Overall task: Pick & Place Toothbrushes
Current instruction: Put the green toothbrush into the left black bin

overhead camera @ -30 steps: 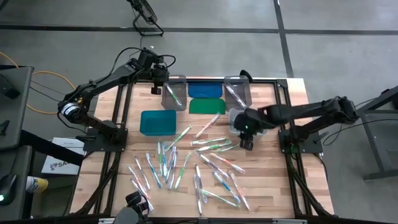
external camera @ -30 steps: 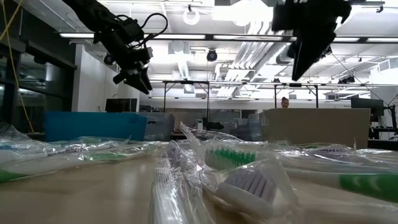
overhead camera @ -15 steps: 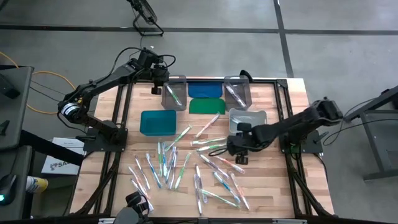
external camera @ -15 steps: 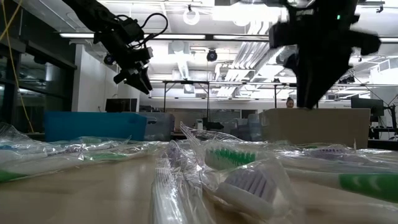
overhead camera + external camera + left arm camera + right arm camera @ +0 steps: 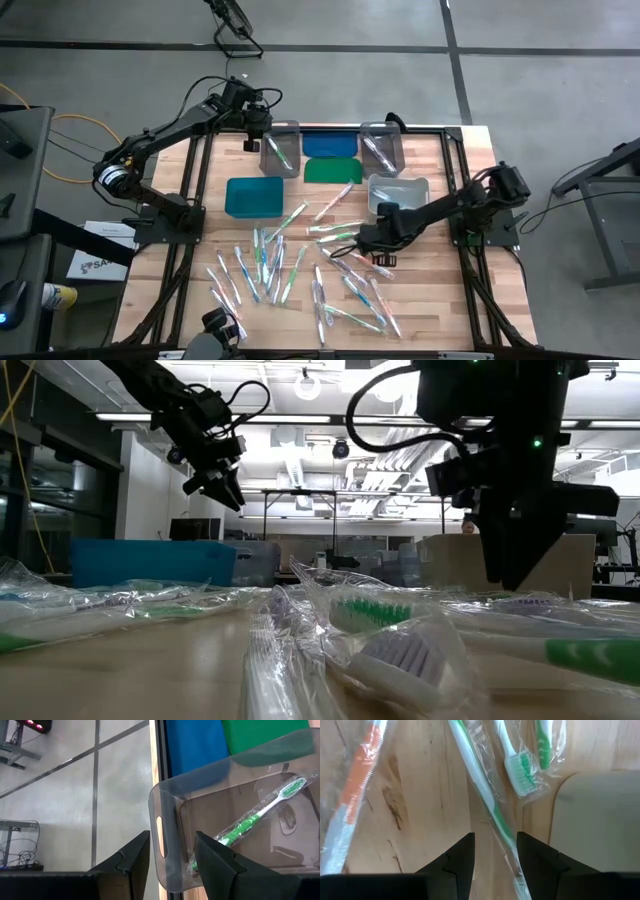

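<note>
From left to right: the left gripper (image 5: 250, 143), fingers apart and empty, hovers beside a clear grey plastic bin (image 5: 170, 810) holding 1 green-and-white wrapped toothbrush (image 5: 252, 820), while the right gripper (image 5: 368, 243), fingers apart, hangs low over scattered wrapped toothbrushes (image 5: 300, 262) on the wooden table (image 5: 440, 300).

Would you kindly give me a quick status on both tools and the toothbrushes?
Right tool open, low over a green-and-white wrapped toothbrush. Left tool open, empty, above the clear plastic bin holding one green toothbrush. Nothing blocking.
</note>
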Available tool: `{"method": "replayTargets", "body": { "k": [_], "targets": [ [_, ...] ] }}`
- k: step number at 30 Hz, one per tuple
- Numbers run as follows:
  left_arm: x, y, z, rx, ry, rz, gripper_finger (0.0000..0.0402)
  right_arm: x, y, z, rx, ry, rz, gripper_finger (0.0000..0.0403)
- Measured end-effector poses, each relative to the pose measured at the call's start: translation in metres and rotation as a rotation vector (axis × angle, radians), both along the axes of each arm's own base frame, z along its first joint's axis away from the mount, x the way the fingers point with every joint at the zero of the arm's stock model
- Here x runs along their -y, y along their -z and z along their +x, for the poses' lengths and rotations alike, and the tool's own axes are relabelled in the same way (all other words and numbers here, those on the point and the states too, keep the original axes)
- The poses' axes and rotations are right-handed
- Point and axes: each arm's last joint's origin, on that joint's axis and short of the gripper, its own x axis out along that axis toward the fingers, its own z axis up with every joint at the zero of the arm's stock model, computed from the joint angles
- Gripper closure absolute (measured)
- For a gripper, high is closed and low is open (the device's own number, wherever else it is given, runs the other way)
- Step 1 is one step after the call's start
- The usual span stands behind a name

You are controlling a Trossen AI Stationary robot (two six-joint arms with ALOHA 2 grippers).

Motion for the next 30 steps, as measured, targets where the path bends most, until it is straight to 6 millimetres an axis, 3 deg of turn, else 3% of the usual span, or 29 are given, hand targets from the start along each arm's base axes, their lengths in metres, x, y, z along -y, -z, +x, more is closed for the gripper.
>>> {"method": "replayTargets", "body": {
  "k": [11, 20, 30],
  "targets": [
    [0.0, 0.0, 0.0, -0.01, 0.011, 0.007, 0.0254, 0.004, 0.016, -0.006, 0.005, -0.002, -0.03, 0.0264],
    [0.0, 0.0, 0.0, -0.012, 0.012, 0.006, 0.0254, 0.003, 0.016, -0.004, 0.024, -0.018, -0.024, 0.0267],
    [0.0, 0.0, 0.0, -0.012, 0.012, 0.006, 0.0254, 0.003, 0.016, -0.004, 0.023, -0.016, -0.008, 0.0348]
  ]
}}
